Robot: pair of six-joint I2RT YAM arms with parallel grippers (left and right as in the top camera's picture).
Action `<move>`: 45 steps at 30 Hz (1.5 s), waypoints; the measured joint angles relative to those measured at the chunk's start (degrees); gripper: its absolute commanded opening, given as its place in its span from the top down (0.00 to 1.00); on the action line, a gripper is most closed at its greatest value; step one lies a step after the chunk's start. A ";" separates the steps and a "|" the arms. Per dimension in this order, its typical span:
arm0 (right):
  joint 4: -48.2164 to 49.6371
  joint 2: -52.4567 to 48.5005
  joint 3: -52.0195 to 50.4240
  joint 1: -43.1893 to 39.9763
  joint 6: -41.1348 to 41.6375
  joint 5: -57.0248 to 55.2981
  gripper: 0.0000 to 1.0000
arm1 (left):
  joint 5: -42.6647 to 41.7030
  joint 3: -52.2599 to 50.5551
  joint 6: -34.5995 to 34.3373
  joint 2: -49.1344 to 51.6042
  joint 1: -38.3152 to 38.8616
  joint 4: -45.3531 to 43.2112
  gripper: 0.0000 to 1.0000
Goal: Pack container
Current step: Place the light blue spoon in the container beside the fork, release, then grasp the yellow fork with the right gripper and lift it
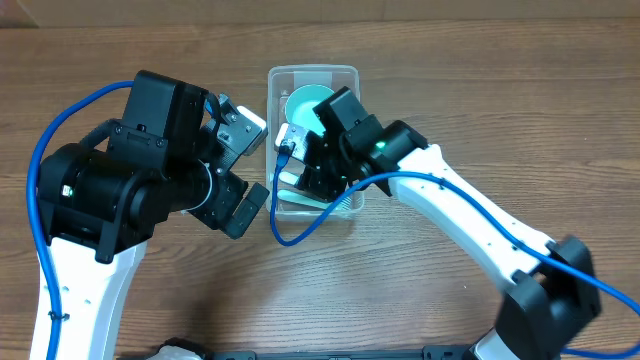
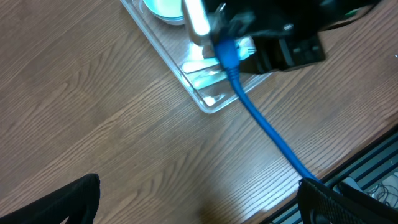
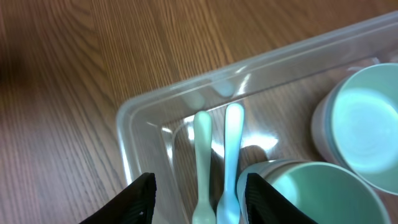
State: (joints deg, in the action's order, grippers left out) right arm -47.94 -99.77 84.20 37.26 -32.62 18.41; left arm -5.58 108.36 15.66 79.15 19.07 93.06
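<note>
The clear rectangular container (image 1: 312, 75) stands on the wooden table at top centre. It also shows in the left wrist view (image 2: 186, 68) and the right wrist view (image 3: 134, 121). Inside it lie two pale utensil handles (image 3: 214, 146), a teal bowl (image 3: 305, 186) and a teal cup in a white one (image 3: 364, 124). My right gripper (image 3: 198, 199) is open over the container's near end, its fingers on either side of the two handles without touching them. My left gripper (image 2: 196, 205) is open and empty over bare table to the left of the container.
A blue cable (image 1: 300, 225) loops from the right wrist over the container's near end and across the table; it also shows in the left wrist view (image 2: 267, 134). The table's front edge (image 2: 348, 162) with black rails lies close by.
</note>
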 measured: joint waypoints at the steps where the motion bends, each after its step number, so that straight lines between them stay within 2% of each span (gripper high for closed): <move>1: -0.81 3.02 0.00 0.00 1.11 -0.48 0.56 | 0.00 0.00 0.00 0.00 0.00 0.00 0.00; 3: -1.44 8.11 0.02 -0.13 4.37 -2.10 0.55 | 0.00 0.00 0.02 0.00 0.00 0.02 0.00; 4: -2.99 17.55 0.63 -1.03 7.17 -6.19 0.54 | 0.00 0.00 0.02 0.00 0.00 0.00 0.00; 7: -8.85 27.58 1.97 -6.86 15.89 -16.52 0.51 | 0.00 0.00 0.02 0.00 0.00 -0.02 0.00; 10: -16.59 28.57 1.53 -16.90 25.55 -22.73 0.48 | 0.00 0.00 0.02 0.00 0.00 0.00 0.00; 12: -18.99 27.56 -2.38 -23.91 31.47 -24.33 0.48 | 0.02 0.00 0.02 0.00 0.00 0.00 0.00; 16: -13.81 26.36 -16.33 -34.53 37.46 -25.40 0.47 | 0.00 -0.02 0.02 0.00 0.00 -0.02 0.00; 18: -3.74 26.40 -25.03 -35.82 38.64 -25.22 0.47 | 0.02 -0.04 0.02 0.00 0.00 0.02 0.00; 23: 12.94 26.32 -43.89 -36.11 38.66 -24.61 0.47 | 0.17 -0.07 0.02 0.00 0.00 0.00 0.00; 26: 20.39 26.43 -50.84 -36.09 36.09 -22.84 0.40 | 0.20 -0.07 0.02 0.02 0.00 0.02 0.00; 29: 26.40 26.36 -52.00 -36.09 30.51 -18.75 0.32 | 0.20 -0.07 0.02 0.02 0.00 0.00 0.00; 35: 34.10 15.47 -51.58 -36.15 24.39 -13.88 0.29 | 0.20 -0.07 0.02 0.04 0.00 -0.02 0.00; 37: 34.93 14.51 -51.63 -36.13 23.58 -13.31 0.35 | 0.20 -0.07 0.02 0.04 0.00 -0.02 0.00; 41: 35.10 14.38 -51.63 -36.13 23.26 -13.22 0.60 | 0.20 -0.07 0.02 0.04 0.00 -0.02 0.00; 45: 34.93 14.36 -51.63 -36.15 23.39 -13.05 0.76 | 0.20 -0.07 0.02 0.04 0.00 0.00 0.00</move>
State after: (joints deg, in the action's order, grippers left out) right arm -13.02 -85.41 32.58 1.10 -9.23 5.37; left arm -5.39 108.29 15.68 79.20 19.07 93.06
